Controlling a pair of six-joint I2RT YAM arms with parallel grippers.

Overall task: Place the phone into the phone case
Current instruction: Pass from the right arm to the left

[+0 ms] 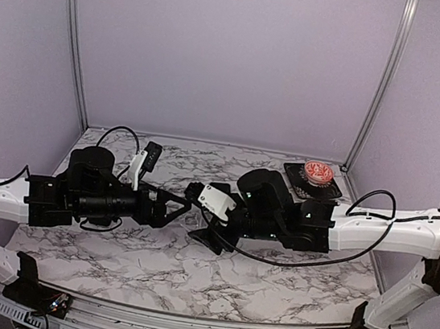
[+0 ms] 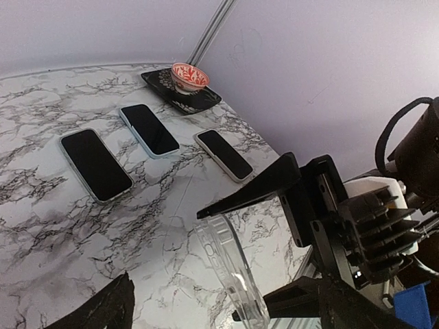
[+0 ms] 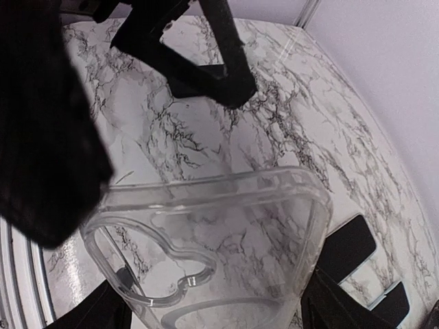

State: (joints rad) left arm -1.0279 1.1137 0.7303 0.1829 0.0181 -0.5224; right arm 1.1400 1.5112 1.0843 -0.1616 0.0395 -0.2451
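Note:
A clear phone case hangs above the table, and my right gripper is shut on it across its width. The left wrist view shows the phone case edge-on, with a black finger of the right gripper against it. My left gripper stands open, its fingers on either side of the case's near end without touching it. Three phones lie screen-up on the marble: one at the left, one in the middle, one at the right. From the top view the phones are hidden under the arms.
A red-patterned bowl sits on a black tray in the far right corner of the table. Both arms meet over the table's middle. Purple walls with metal posts close in the back and sides.

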